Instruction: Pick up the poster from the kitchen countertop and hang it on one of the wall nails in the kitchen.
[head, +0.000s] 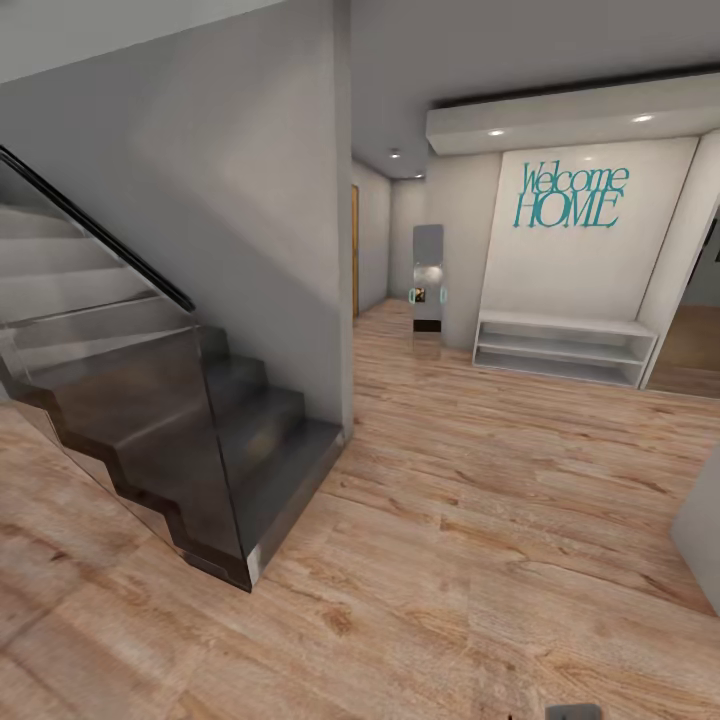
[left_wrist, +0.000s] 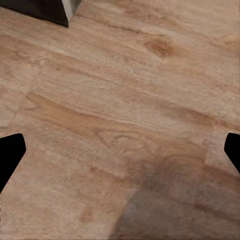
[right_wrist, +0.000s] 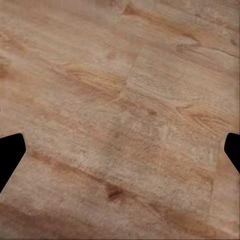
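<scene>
The poster, the kitchen countertop and the wall nails are out of view; I am in a hallway with a pale wood plank floor (head: 450, 520). My left gripper (left_wrist: 120, 150) hangs open over bare planks, its black fingertips (left_wrist: 10, 155) far apart with nothing between them. My right gripper (right_wrist: 120, 150) is open the same way above the floor, fingertips (right_wrist: 10, 152) wide apart and empty.
A dark staircase (head: 180, 420) with a glass side panel rises at the left, against a grey wall (head: 260, 200). Ahead stand a white low shelf (head: 565, 345) under teal "Welcome HOME" lettering (head: 570, 195), and a narrow corridor (head: 385, 300). A grey wall corner (head: 700, 530) juts in at right.
</scene>
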